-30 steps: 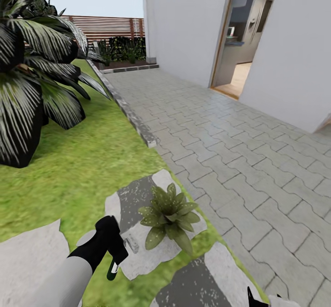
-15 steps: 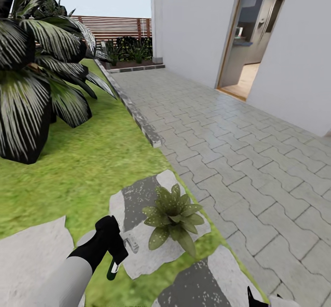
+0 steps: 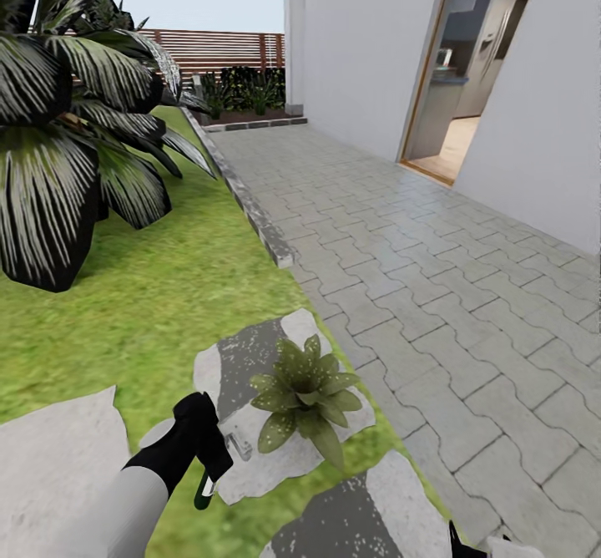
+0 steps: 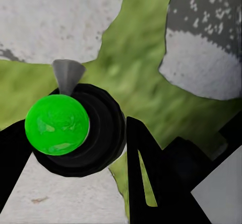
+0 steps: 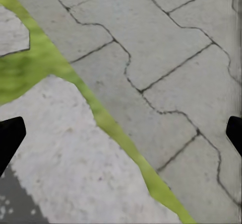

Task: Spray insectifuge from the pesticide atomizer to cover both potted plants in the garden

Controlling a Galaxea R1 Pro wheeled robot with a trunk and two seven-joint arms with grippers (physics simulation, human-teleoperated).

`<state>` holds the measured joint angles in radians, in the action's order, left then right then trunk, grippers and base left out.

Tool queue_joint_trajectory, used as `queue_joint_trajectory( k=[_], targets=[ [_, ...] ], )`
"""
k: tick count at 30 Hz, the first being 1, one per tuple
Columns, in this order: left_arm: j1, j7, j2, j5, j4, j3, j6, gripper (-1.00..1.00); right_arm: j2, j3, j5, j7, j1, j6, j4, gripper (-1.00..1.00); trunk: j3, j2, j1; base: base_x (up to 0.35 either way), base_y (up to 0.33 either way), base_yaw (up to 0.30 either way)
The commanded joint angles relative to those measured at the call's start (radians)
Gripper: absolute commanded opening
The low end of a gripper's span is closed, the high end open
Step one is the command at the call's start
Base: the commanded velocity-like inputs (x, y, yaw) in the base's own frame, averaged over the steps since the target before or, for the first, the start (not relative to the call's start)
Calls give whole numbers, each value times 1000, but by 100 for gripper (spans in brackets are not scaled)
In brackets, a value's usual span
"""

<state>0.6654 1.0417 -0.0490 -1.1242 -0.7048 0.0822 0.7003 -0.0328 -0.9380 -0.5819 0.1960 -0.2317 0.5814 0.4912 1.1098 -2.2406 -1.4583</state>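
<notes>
You are pinching the pesticide atomizer point(image 3: 207, 484) in the left tool point(image 3: 203, 456), nozzle beside 1 potted plant point(image 3: 305, 395) for spraying; the right tool point(image 5: 121, 133) is hanging spread over paving.

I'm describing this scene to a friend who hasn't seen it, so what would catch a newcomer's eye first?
Probably the big dark striped-leaf shrub looming over the lawn at far left in the head view. Next, the small speckled potted plant sitting on a grey stepping stone near the paving's edge. Just beside it, the left claw holds the pesticide atomizer, whose bright green end glows in the left wrist view.
</notes>
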Motion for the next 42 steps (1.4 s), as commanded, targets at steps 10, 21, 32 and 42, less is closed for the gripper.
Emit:
queue_joint_trajectory(
  k=[10,21,32,42],
  targets=[
    [0,16,0,-5,5,0,8,-100,-2,-9,-4,8,-1,3,1,100,1,0,0,-46,-207,180],
    [-16,31,1,-10,55,36,0,-100,-1,-9,-3,8,-1,4,3,100,1,0,0,-2,-5,31],
    [0,33,-13,-56,37,46,84,-100,-1,-9,-4,8,-1,4,1,100,1,0,0,0,0,0],
    [140,222,-15,-85,38,61,152,-100,0,-10,-6,8,-1,3,1,100,1,0,0,0,0,0]
  ],
)
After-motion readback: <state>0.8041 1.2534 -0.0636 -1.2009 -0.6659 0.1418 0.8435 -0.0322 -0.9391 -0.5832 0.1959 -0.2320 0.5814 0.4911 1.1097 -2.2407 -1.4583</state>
